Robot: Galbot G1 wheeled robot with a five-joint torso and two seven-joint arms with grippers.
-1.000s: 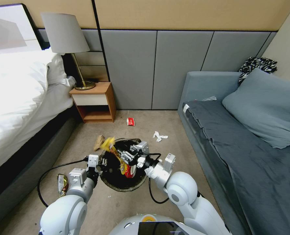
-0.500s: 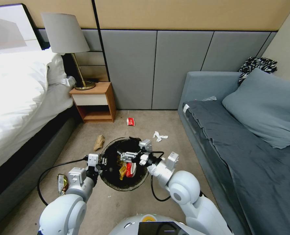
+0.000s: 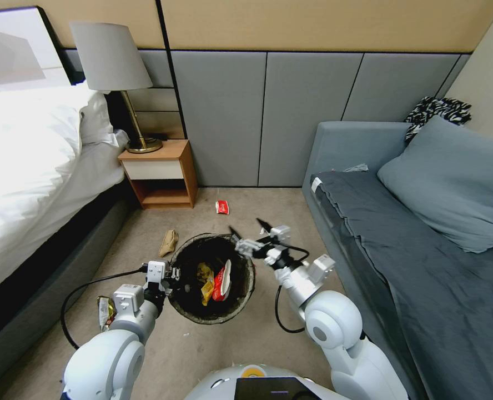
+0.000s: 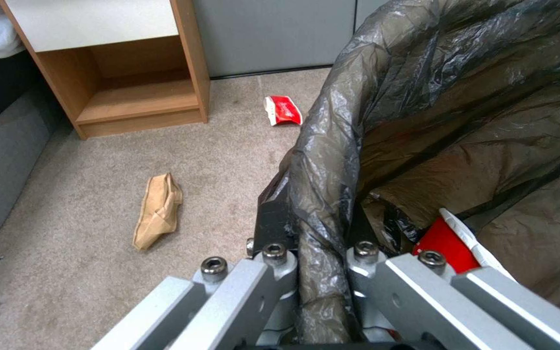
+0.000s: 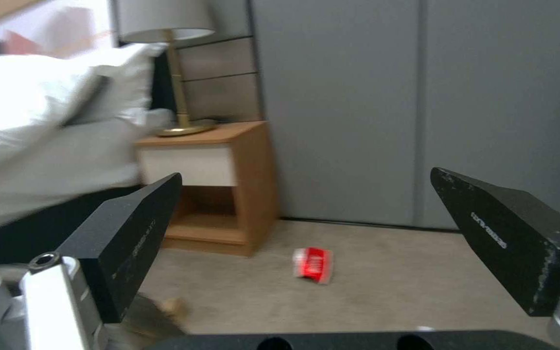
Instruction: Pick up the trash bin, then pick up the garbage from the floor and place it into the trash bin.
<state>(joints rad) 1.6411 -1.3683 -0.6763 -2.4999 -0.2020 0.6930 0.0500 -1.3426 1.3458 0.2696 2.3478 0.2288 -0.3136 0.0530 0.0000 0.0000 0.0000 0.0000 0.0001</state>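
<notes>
left gripper (image 3: 175, 276) clamped on trash bin (image 3: 246, 289) rim | right gripper (image 3: 250, 229) wide open, empty

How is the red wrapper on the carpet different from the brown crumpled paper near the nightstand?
The red wrapper is bright red and white, short and squat; the brown crumpled paper is plain tan, longer and narrower. The wrapper lies out by the wall panels; the paper lies close beside the trash bin. Both rest on the floor, untouched by either gripper.
</notes>
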